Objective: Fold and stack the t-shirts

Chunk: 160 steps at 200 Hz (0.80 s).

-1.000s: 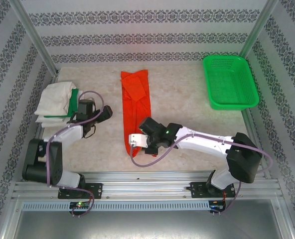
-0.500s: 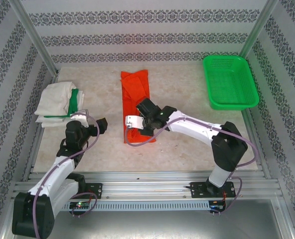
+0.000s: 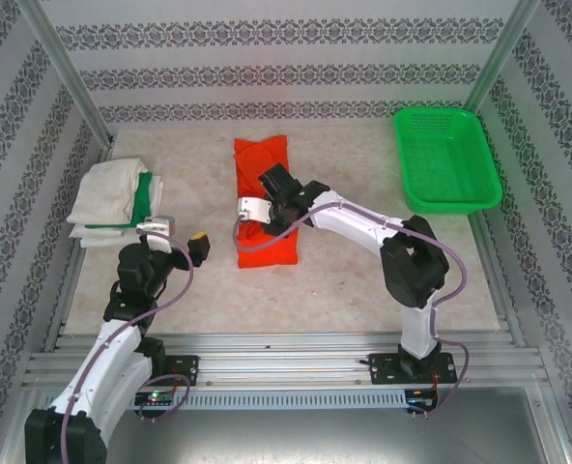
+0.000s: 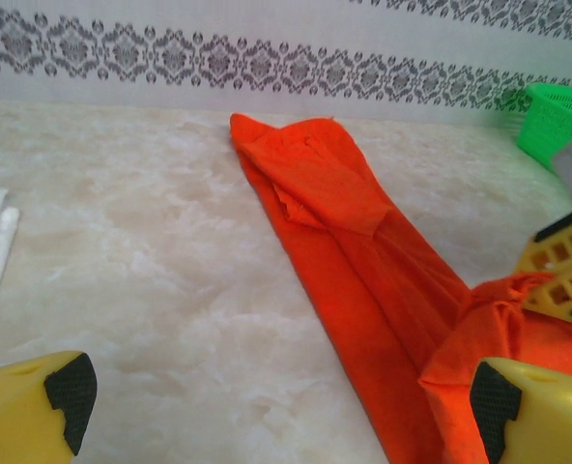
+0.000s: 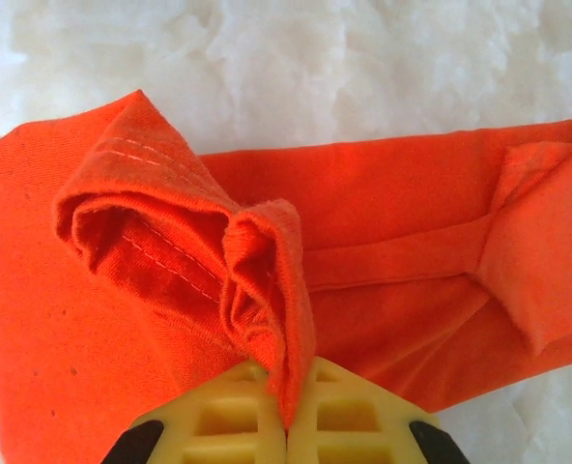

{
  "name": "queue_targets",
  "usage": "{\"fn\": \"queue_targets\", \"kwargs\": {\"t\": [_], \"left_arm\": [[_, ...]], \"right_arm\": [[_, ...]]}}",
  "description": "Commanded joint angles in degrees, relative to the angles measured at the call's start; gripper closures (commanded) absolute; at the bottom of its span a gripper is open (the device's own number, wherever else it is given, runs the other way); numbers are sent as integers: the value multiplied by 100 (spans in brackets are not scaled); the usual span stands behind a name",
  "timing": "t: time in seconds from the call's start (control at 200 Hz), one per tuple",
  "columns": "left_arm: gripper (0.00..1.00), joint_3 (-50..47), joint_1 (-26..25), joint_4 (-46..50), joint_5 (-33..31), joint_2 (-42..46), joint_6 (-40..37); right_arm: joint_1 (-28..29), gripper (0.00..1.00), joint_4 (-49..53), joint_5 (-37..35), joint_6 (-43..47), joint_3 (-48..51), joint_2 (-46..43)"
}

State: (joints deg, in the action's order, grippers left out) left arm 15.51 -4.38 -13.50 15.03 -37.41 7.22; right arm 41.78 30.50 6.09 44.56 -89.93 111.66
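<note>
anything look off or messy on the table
Only the orange-red t-shirt: its near end is bunched and wrinkled where the right gripper pinches it, apparently mid-fold rather than lying flat. Nothing looks spilled or damaged.

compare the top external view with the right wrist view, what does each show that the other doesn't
Top external adds the rigid green plastic mesh basket at the far right, the stack of folded off-white and green cloth shirts at the left, and the left arm's jaws. Right wrist adds close detail: a bunched, stitched hem pinched between shut yellow jaws. Both share the right arm's jaws, the bright orange-red cloth t-shirt they hold and the pale marbled tabletop.
</note>
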Motion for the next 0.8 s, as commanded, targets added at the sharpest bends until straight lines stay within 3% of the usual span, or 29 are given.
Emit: {"fn": "queue_targets", "kwargs": {"t": [0.0,0.794], "left_arm": [[0,-27,51,347,-3,193,-350],[0,-21,56,516,-322,172,-532]], "right_arm": [[-122,100,96,181,196,-432,284],[-363,100,97,-256,357,-1681,1479]]}}
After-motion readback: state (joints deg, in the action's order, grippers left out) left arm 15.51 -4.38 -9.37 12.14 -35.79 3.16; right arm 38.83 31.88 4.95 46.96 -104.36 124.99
